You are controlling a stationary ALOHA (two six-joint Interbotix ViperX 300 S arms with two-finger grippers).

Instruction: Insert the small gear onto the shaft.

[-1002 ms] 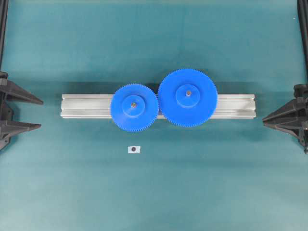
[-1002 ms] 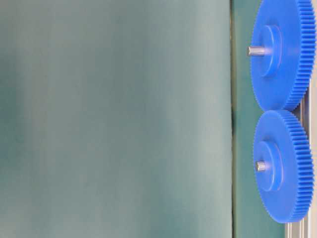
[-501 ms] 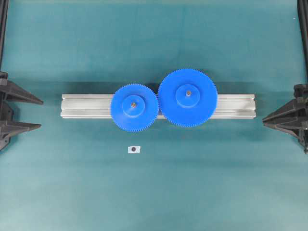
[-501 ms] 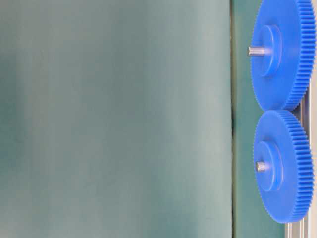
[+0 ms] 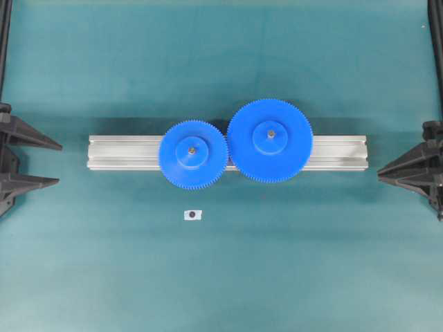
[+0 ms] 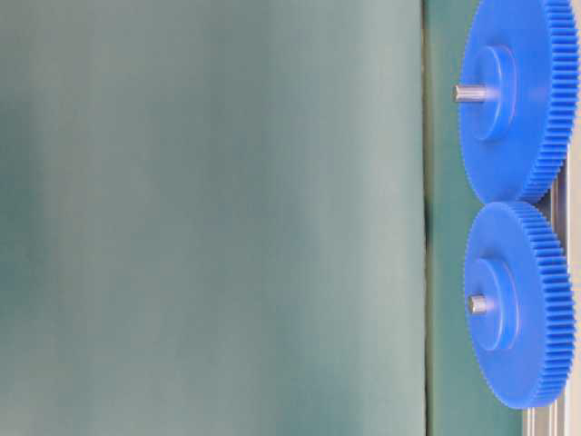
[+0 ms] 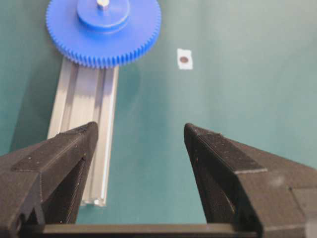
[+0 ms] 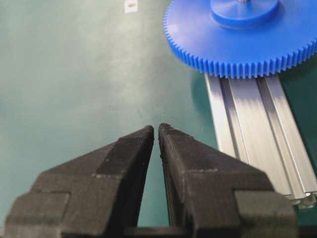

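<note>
Overhead: small gear [image 5: 192, 153] already seated on shaft [image 5: 192, 149], teeth touching wider gear [image 5: 270, 140] atop grooved aluminium rail [image 5: 121, 153]. Left wrist: left tool [image 7: 140, 135] gaping, empty, toothed plastic disc well ahead over grooved rail. Right wrist: right tool [image 8: 156, 130] pinched closed, empty; risk judged slight, perhaps incomplete seating.

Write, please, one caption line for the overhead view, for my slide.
Small gear seated on its shaft, meshing with the wider gear on the aluminium rail.
</note>
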